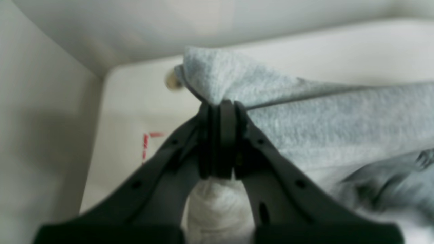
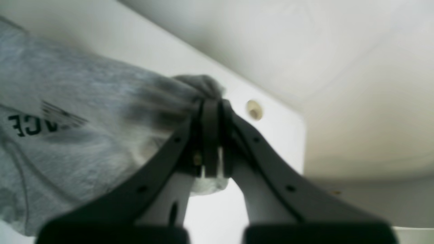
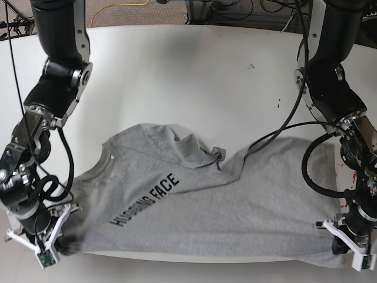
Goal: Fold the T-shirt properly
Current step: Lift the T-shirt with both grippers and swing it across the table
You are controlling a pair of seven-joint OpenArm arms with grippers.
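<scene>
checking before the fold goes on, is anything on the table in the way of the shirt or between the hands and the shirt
Nothing visible. Both the left hand and the right hand are already shut on the T-shirt, and the table beyond it looks bare apart from small specks.

A white table point(image 3: 194, 76) with rounded corners fills the room's middle; beyond it, cables point(image 3: 235, 9) trail across brownish carpet point(image 3: 147, 15).

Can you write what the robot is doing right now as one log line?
step: shirt grasped | left gripper: shut on T-shirt | right gripper: shut on T-shirt | shirt: spread on table, print up
</scene>
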